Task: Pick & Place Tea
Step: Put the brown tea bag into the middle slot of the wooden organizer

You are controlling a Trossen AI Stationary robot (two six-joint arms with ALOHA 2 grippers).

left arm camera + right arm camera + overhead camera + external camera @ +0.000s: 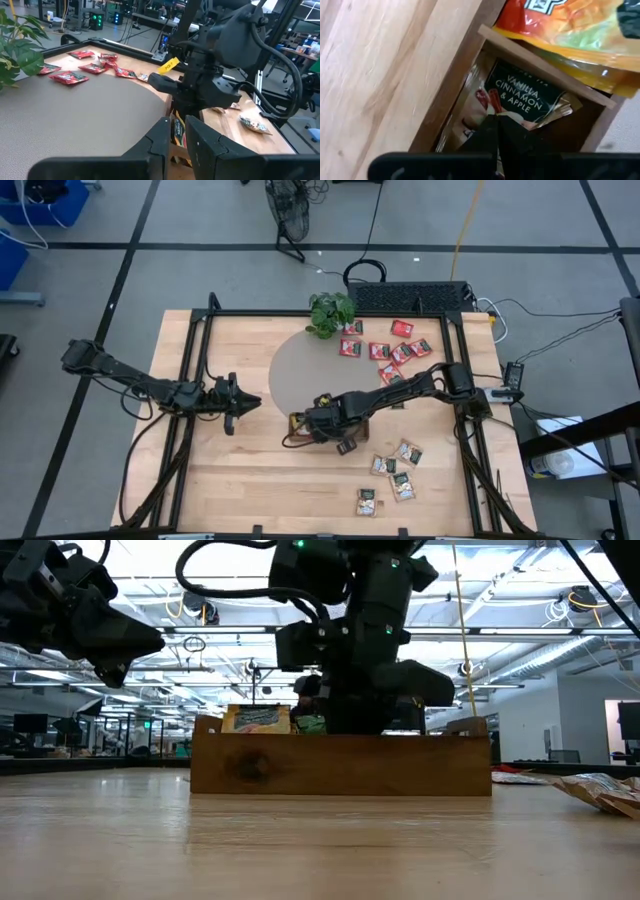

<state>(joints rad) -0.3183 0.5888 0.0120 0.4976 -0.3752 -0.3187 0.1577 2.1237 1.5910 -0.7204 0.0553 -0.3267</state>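
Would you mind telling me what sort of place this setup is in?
Most likely a robotics lab or workshop in an open industrial hall: exposed ceiling trusses, equipment benches behind the table, and cables trailing over a taped grey floor.

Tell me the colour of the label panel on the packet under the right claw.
Dark, near-black, with white lettering; the packet around it is pale beige. Right wrist view shows it best.
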